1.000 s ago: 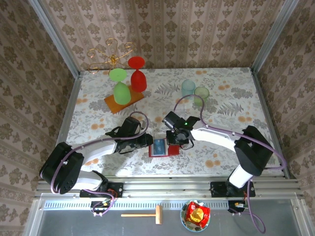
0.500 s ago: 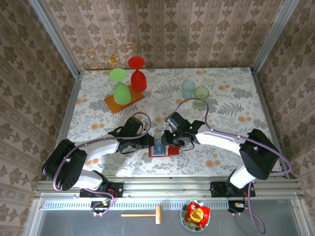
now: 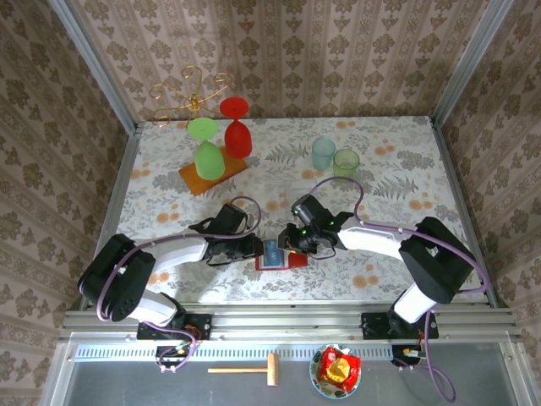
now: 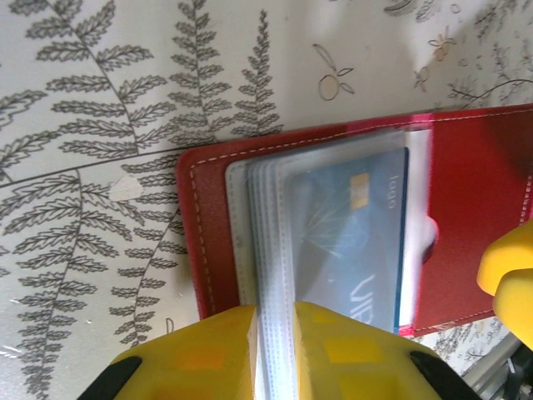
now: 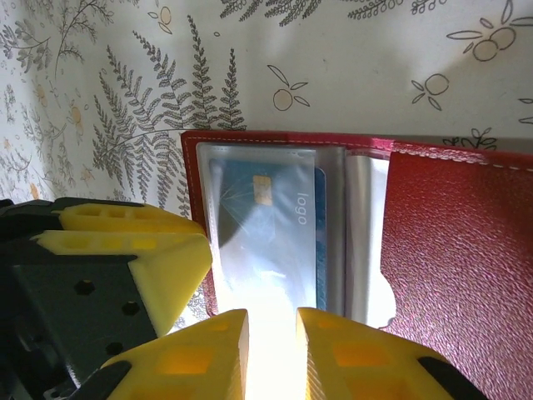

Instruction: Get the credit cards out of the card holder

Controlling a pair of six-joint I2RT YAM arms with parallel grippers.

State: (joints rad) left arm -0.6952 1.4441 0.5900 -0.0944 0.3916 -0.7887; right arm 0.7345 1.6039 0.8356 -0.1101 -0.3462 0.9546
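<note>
The right end effector [image 5: 271,327] joins the left end effector [image 4: 273,323] on the open card holder [image 3: 296,261]; no credit cards are out yet.
In the last second the right one has moved in from beside the holder and is now part open at the pocket showing the blue card [image 5: 271,229]. Glare hides whether it will pinch card or sleeve. The left stays part open at the clear pocket leaves [image 4: 265,217], so a pull cannot begin yet.
</note>
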